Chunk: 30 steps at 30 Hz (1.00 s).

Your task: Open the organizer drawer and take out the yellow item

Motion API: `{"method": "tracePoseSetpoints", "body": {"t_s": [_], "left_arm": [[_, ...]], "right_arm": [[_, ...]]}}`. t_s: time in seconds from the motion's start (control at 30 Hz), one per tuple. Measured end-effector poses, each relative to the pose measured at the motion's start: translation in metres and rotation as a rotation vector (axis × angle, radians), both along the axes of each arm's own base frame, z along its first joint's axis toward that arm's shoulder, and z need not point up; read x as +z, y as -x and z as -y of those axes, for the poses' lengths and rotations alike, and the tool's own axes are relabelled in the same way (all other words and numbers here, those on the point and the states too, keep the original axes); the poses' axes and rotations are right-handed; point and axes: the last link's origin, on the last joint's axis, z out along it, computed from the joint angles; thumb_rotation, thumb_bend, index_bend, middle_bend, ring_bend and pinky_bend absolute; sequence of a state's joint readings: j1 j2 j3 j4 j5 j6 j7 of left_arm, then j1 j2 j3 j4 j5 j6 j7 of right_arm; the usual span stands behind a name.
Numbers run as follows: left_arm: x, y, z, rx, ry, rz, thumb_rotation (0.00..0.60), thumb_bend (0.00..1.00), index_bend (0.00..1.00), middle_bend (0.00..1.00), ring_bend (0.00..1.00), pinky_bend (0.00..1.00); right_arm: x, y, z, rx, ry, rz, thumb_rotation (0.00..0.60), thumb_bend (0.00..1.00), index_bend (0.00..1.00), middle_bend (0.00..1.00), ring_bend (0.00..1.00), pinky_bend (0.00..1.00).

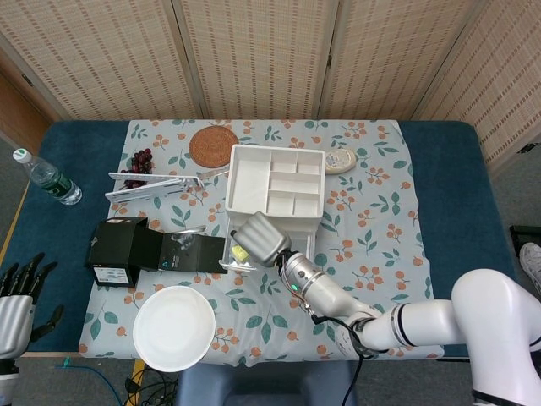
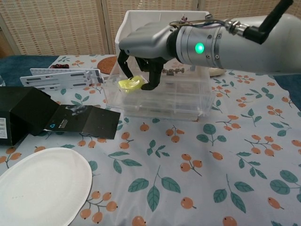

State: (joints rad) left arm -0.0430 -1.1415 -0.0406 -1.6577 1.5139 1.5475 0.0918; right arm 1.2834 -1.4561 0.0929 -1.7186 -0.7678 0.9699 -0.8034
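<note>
The white organizer stands mid-table, and its clear drawer is pulled out toward me. My right hand hangs over the drawer's left end and pinches the small yellow item between its fingertips, lifted to about the drawer's rim. In the head view the yellow item shows just under my right hand. Small dark bits lie at the back of the drawer. My left hand is held up at the table's left edge, fingers spread and empty.
A black box with an open flap lies left of the drawer. A white plate sits at the front left. A white flat rack, dark grapes, a round woven coaster, a water bottle and a small round tin lie further back.
</note>
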Motion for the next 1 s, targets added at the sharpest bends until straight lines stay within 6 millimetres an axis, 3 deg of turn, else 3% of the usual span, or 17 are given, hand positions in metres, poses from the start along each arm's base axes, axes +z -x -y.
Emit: {"method": "tracePoseSetpoints", "body": {"t_s": [0.27,0.57,0.8,1.0], "left_arm": [[0.0,-0.004,-0.002,-0.014,0.0,0.004,0.6,0.32,0.15,0.07,0.12,0.06],[0.0,-0.008,-0.005,-0.031,0.005,0.004,0.6,0.32,0.15,0.07,0.12,0.06],[-0.002,-0.013,-0.008,-0.048,0.007,0.006,0.6,0.32,0.15,0.07,0.12,0.06],[-0.006,-0.018,-0.012,-0.062,0.018,0.007,0.6,0.32,0.15,0.07,0.12,0.06]], "right_arm": [[0.022,0.003,-0.006,0.035,0.034,0.053,0.6,0.49,0.63,1.0,1.0,1.0],[0.072,0.024,-0.015,0.003,0.091,0.135,0.6,0.49,0.63,1.0,1.0,1.0],[0.124,0.066,-0.024,-0.094,0.164,0.212,0.6,0.49,0.63,1.0,1.0,1.0],[0.148,0.114,-0.034,-0.215,0.195,0.229,0.6,0.49,0.63,1.0,1.0,1.0]]}}
